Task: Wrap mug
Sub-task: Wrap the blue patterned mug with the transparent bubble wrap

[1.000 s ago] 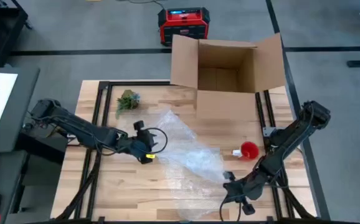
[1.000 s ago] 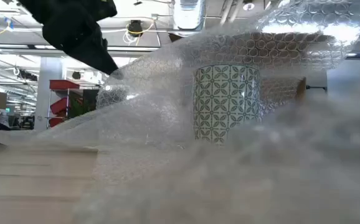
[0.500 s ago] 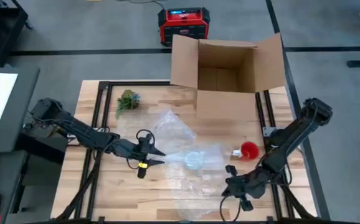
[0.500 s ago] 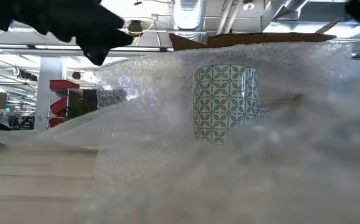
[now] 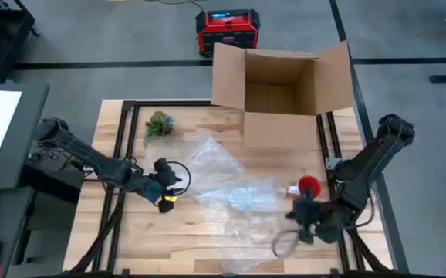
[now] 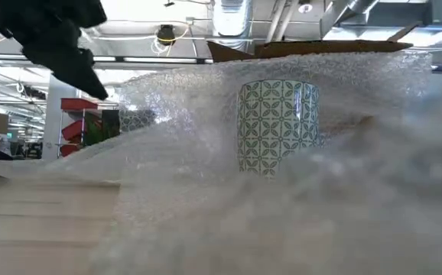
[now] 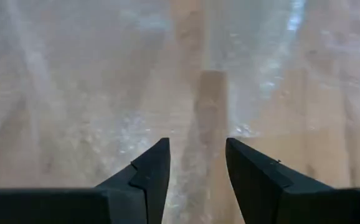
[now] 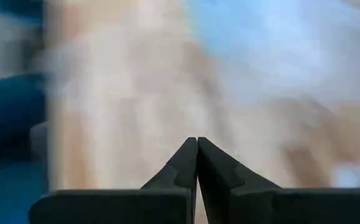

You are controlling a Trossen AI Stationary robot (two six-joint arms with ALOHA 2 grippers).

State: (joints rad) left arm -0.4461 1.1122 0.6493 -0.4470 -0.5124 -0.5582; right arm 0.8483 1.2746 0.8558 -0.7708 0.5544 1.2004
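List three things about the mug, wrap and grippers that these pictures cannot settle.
- Mug base and handle: low view, hazy wrap in front hides them.
- Mug pattern: high view, too small beneath the wrap.
- What the shut right gripper faces: right wrist view, blurred.
- Whether the wrap surrounds the mug: no view shows its far side.

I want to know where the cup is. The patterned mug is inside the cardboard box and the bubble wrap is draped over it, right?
Not quite. The patterned mug is not in the cardboard box; it stands upright on the wooden table, in front of the box. The low view shows it clearly. The bubble wrap is indeed draped over it.
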